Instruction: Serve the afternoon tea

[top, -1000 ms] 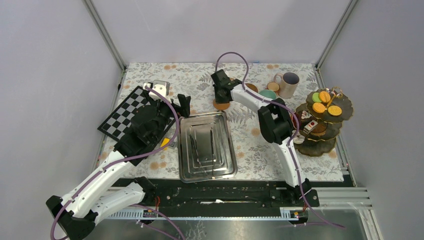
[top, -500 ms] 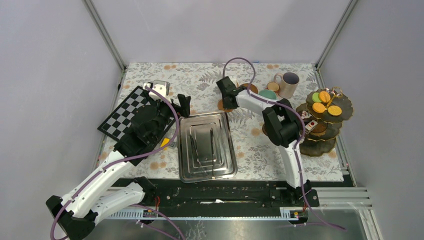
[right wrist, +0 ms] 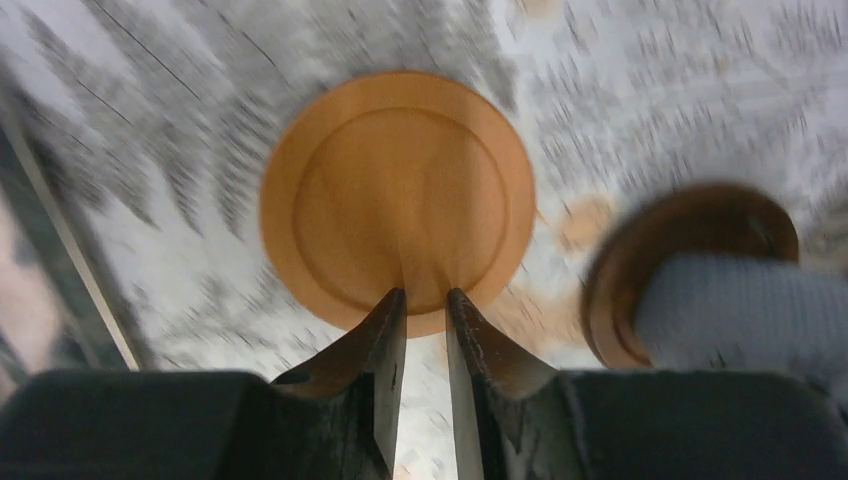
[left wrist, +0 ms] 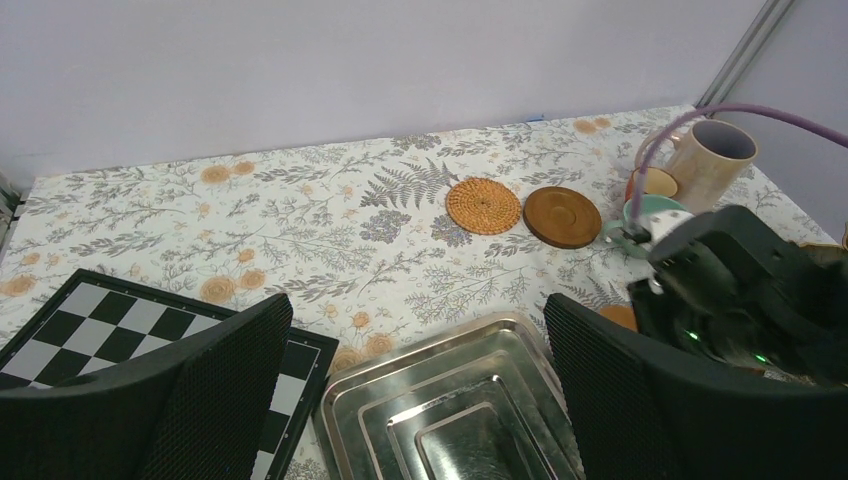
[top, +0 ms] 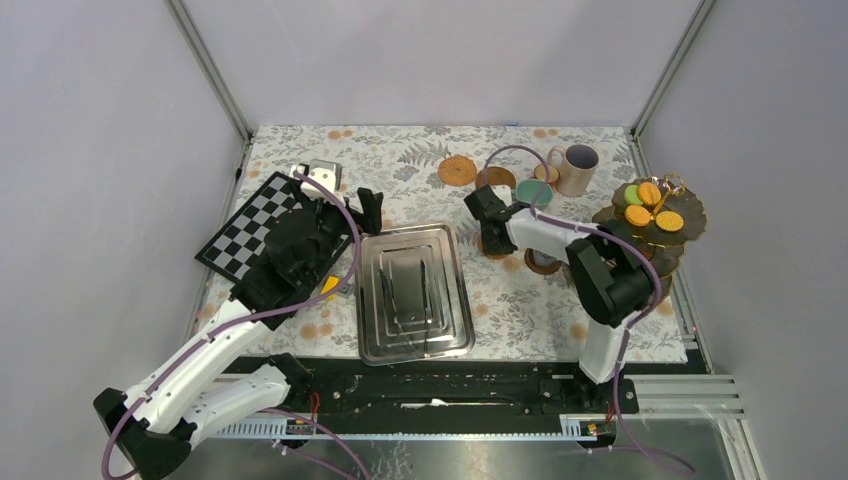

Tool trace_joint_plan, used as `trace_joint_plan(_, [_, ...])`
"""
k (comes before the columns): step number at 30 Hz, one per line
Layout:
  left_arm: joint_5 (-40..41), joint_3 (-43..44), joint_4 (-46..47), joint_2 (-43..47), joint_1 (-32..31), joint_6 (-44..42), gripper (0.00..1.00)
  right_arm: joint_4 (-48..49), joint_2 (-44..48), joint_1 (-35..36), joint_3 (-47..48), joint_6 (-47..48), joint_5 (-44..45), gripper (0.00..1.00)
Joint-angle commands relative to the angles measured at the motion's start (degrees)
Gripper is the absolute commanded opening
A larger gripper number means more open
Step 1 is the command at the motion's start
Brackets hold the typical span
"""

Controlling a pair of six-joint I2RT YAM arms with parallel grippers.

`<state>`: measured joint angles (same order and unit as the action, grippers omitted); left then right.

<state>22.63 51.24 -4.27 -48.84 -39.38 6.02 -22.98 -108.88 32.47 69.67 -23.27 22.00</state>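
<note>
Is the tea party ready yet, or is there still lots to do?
Not yet. Orange biscuits sit on the three-tier stand; a woven coaster and a dark coaster lie bare. The right gripper pinches an orange-brown coaster in its jaws. Left to do: the beige mug and teal mug stand bunched at the back, off those coasters. The left gripper is open, empty.

The worktop (top: 520,305) is white, printed with grey ferns and orange flowers; the chessboard (top: 245,228) is black-and-white checked and the tray (top: 440,320) bare silver steel. The woven coaster (left wrist: 483,205) is light tan, the dark coaster (left wrist: 562,216) a smooth deep brown and the plain coaster (right wrist: 398,200) orange-brown. The big mug (left wrist: 712,160) is beige with a purplish-grey inside, the others being a teal mug (top: 536,189), an orange mug (top: 546,173) and a grey mug (right wrist: 735,300); the stand (top: 690,205) is dark with gold edges, its biscuits (top: 637,214) orange and one pastry (top: 631,194) green, the cable (left wrist: 760,110) purple, the left fingers (left wrist: 225,370) and right fingers (right wrist: 380,350) black.
</note>
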Motion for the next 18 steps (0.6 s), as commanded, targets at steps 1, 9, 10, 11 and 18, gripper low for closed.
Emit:
trace_joint_plan(1, [-1.3, 0.2, 2.7, 0.1, -0.2, 0.4, 0.99, -10.9, 5.8, -0.1, -10.3, -3.4, -2.6, 0.29])
trace_joint_plan(9, [-1.1, 0.2, 2.6, 0.2, -0.3, 0.3, 0.99, -13.7, 19.2, 2.1, -22.4, -13.4, -5.6, 0.37])
trace_joint_plan(10, [-1.2, 0.2, 2.6, 0.1, -0.3, 0.3, 0.99, -14.1, 21.2, 2.1, -23.2, -14.4, -5.4, 0.38])
trace_joint_plan(11, [-1.3, 0.2, 2.6, 0.1, -0.3, 0.3, 0.99, -14.3, 22.9, 2.1, -24.1, -15.3, -5.2, 0.39])
trace_joint_plan(18, [-1.4, 0.2, 2.6, 0.7, -0.3, 0.4, 0.99, -17.8, 34.6, 2.1, -27.7, -18.7, 1.0, 0.48])
